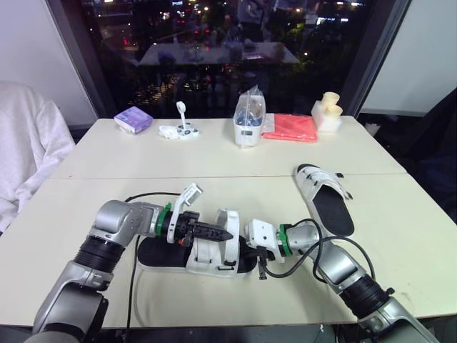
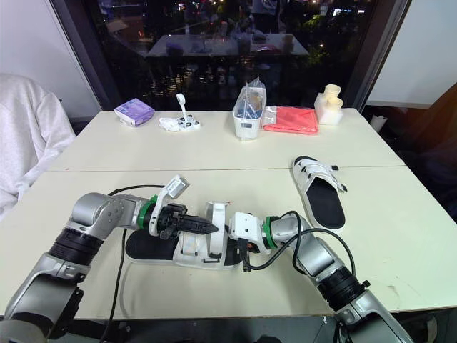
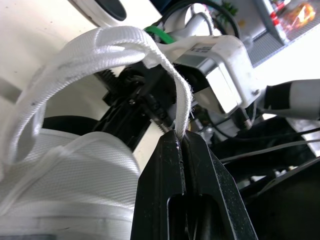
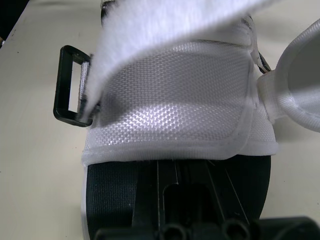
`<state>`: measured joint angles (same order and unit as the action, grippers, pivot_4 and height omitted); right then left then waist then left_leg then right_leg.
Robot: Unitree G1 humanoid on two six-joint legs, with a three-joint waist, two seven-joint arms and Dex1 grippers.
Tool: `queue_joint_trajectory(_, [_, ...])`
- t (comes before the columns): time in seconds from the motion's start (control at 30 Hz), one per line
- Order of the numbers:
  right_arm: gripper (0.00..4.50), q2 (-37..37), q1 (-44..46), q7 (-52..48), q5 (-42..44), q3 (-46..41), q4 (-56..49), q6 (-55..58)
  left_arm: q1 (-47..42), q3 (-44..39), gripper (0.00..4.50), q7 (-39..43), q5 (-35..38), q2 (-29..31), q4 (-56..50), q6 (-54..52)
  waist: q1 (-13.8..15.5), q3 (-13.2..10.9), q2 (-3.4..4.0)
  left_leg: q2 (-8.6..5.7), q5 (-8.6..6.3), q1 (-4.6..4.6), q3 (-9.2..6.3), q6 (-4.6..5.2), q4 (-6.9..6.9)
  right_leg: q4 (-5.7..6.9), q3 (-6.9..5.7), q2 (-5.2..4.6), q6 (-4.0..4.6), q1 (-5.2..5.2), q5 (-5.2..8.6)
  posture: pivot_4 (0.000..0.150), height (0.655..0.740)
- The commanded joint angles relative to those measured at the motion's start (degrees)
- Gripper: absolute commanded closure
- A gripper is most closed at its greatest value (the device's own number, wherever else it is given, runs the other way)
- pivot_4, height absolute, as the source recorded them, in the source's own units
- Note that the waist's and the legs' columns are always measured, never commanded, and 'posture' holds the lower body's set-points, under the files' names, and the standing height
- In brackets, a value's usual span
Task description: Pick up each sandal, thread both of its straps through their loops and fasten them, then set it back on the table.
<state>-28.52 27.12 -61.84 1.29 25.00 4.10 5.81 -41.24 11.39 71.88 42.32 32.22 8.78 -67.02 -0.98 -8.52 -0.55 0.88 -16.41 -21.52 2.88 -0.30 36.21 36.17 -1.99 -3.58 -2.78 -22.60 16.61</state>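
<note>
1. While the near sandal (image 1: 207,254) lies at the near edge of the tabletop (image 1: 214,171), between the two arms, the left pincer (image 1: 225,233) is clamped shut on the free end of a white strap (image 3: 165,65) and lifts it in an arch over the upper.
2. The right pincer (image 1: 246,251) sits against the sandal's end on the robot's right, low by the sole. Whether it is closed on anything I cannot tell.
3. The step in hand looks like threading a strap of this first sandal. The next move calls for bringing the strap tip to the black loop (image 4: 67,85), flat webbing squared to the narrow slot, with the shoe kept steady.
4. The left wrist view makes the pinch plain: webbing caught edge-on at the very fingertips. The head views give just the arch. The right wrist view adds the loop beside the mesh upper, with nothing through it.
5. A second sandal (image 1: 325,196) lies sole down toward the tabletop's right edge, well apart.
</note>
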Motion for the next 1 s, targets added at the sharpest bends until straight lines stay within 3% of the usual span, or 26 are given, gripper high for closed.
queue_joint_trajectory(0.03, [4.50, -1.63, -2.47, 1.04, -4.78, 2.44, 5.47, 3.55, -0.43, -2.20, 4.45, 0.27, 1.95, 0.70, -2.86, -1.05, 0.00, 0.00, 0.00, 0.00, 0.00, 0.00, 0.00, 0.00, 0.00, 0.00, 0.00, 0.00, 0.00, 0.00, 0.00, 0.150, 0.7400])
queue_joint_trajectory(1.0, [4.50, -2.20, -3.26, 0.68, -4.91, 2.89, 4.44, 3.59, 4.58, 2.28, 4.45, 3.86, -4.31, 3.22, -5.71, 9.85, 0.01, 0.00, 0.00, 0.00, 0.00, 0.02, 0.00, 0.00, 0.01, 0.00, 0.00, 0.00, 0.01, 0.03, 0.00, 0.150, 0.7400])
